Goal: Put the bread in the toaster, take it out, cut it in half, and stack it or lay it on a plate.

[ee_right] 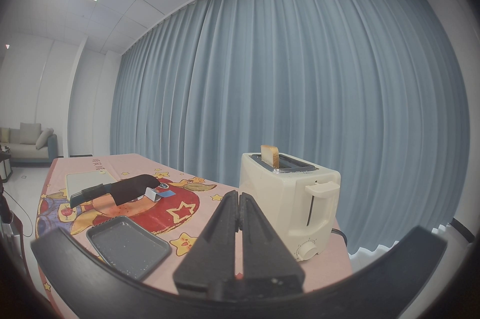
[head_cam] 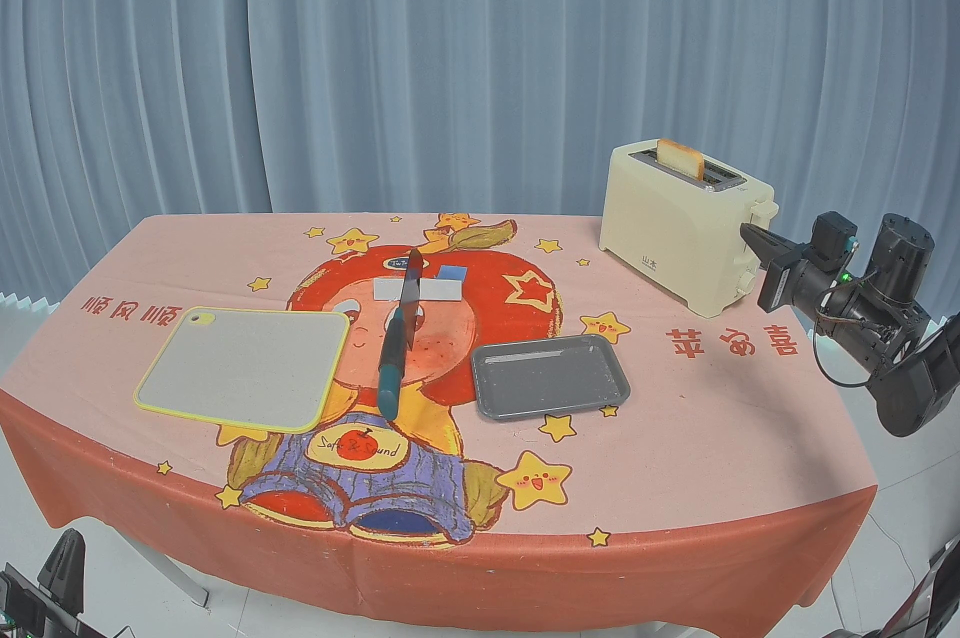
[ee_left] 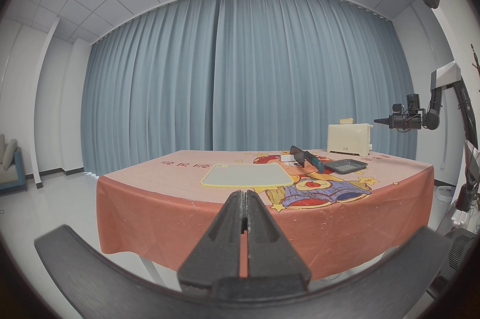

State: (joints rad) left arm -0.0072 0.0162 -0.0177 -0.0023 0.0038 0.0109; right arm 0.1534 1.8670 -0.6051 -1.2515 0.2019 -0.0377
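Right arm is held out level off the worktop's (head_cam: 720, 430) 3 o'clock edge, right tool (head_cam: 752, 234) tip just beside the lever end of the toaster (head_cam: 685, 230), jaws pressed together on nothing. The left tool (ee_left: 245, 195) sits low off the 7 o'clock corner, aimed at the worktop, jaws likewise together and empty. Count: one toaster at 2 o'clock, one bread slice (head_cam: 681, 158) upright in its slot, which runs 10-to-4, one cutting board (head_cam: 245, 367), one grey tray (head_cam: 550, 375), and one knife (head_cam: 400, 335) between them lying 12-to-6, blade at 12.
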